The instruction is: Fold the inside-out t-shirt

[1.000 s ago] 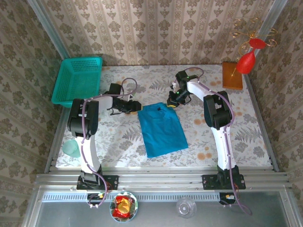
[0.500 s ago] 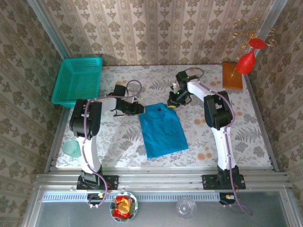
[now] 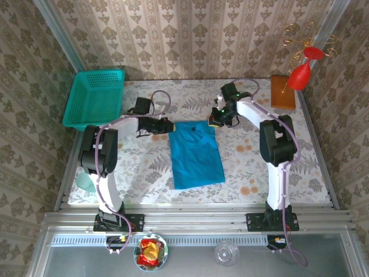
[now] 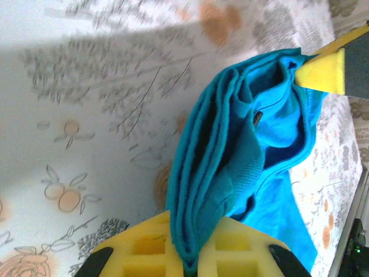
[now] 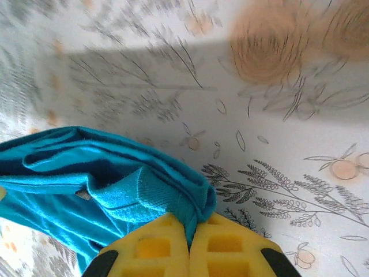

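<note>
From above, the left jaws, which a second ago stood spread just off the far left corner of the inside-out t-shirt (image 3: 196,153), are now pinched onto that corner. The right arm (image 3: 275,138) has lifted with its jaws clamped on the far right corner, so the shirt's far edge is now drawn straight between the two. The shirt is mid-tabletop with its far edge lifted, its length running toward the near edge. A teal mesh basket (image 3: 95,98) sits at the far left corner and a wooden block (image 3: 282,92) at the far right, both well apart from the cloth. A pale teal cup (image 3: 84,181) stands at the near left edge, partly behind the left arm (image 3: 95,156). Bare tabletop (image 3: 300,167) lies open on both sides of the shirt, more of it to the right. In the left wrist view, the yellow jaws nip several bunched layers of cloth, and the right arm's yellow pad (image 4: 323,72) holds the opposite corner. In the right wrist view, the jaws are pressed together on a folded ribbed edge, above patterned tabletop.
</note>
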